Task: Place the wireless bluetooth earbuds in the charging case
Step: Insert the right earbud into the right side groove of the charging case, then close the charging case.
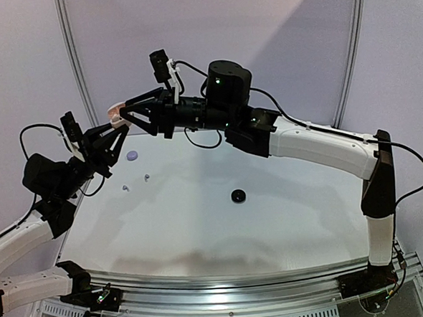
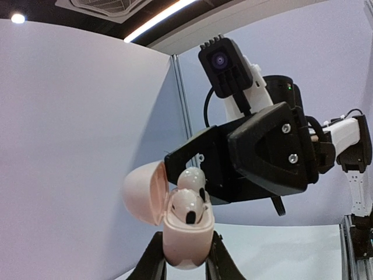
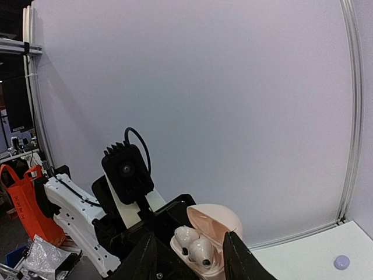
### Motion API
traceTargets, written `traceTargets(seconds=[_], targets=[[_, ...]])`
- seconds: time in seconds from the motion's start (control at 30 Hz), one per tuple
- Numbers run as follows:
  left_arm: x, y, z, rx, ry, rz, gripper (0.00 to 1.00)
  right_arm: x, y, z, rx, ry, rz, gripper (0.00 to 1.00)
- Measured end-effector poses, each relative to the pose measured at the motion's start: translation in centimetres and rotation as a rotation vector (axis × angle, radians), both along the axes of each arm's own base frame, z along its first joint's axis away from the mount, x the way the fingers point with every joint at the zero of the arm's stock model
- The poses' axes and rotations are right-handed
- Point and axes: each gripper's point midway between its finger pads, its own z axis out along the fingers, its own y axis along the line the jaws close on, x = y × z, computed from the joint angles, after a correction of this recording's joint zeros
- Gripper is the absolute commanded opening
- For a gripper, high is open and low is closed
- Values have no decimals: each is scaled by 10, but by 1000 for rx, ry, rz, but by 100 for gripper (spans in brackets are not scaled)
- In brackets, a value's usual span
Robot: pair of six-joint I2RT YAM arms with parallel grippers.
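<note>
**Left tool** (image 2: pixel 186 239): closed on the lower body of the charging case (image 2: pixel 185 233), which it holds up off the worktop with its mouth turned toward the right arm.
- Lid (image 2: pixel 145 192) is hinged open, at 9 o'clock of the mouth in the left wrist view.
- Two pale earbuds (image 2: pixel 187 205) are in the case. One sits low in its well. The other, at 12 o'clock of the first, stands higher; cannot tell if it is fully seated.

**Right tool** (image 3: pixel 189 245): jaws apart, straddling the case mouth and gripping nothing. Cannot tell whether a finger brushes the lid.

**Outward, top view:**
- Lavender puck (image 1: pixel 131 155) lies on the worktop (image 1: pixel 273 234), at 5 o'clock of the left tool.
- Two tiny pale specks, likely small loose parts (image 1: pixel 125 187), lie near each other toward 6 o'clock.
- Black puck (image 1: pixel 238 196) is well apart, at 4 o'clock.

**Handling (judged):**
- The buds look light, hard, glossy and rounded, so a hard pinch could squirt them out. Take one across its widest part with a light squeeze.
- The case is a stiff, slick shell and the hinge is its weak point. Hold the base, never the lid.
- The high bud probably wants a gentle press straight down into its well.
</note>
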Motion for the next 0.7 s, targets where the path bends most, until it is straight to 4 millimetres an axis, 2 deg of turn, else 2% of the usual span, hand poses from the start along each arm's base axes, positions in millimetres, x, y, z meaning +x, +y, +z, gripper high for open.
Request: traceTargets(seconds=[0.2,0.37,0.43,0.6,0.7], targets=[[2,1,-6,14,25,13,0,9,-13,-5,-29,23,-49,44],[1,-1,-10,37,21,11,0,19,-33,17,-10,19,-113,45],[0,-3,-12,48,22,0,0,19,-36,21,-2,17,-120,50],[-2,-6,-17,65,31,-25,0,20,-34,11,-42,27,-120,76],[-3,-8,-17,70,30,-38,0,19,-32,3,-74,30,-110,80]])
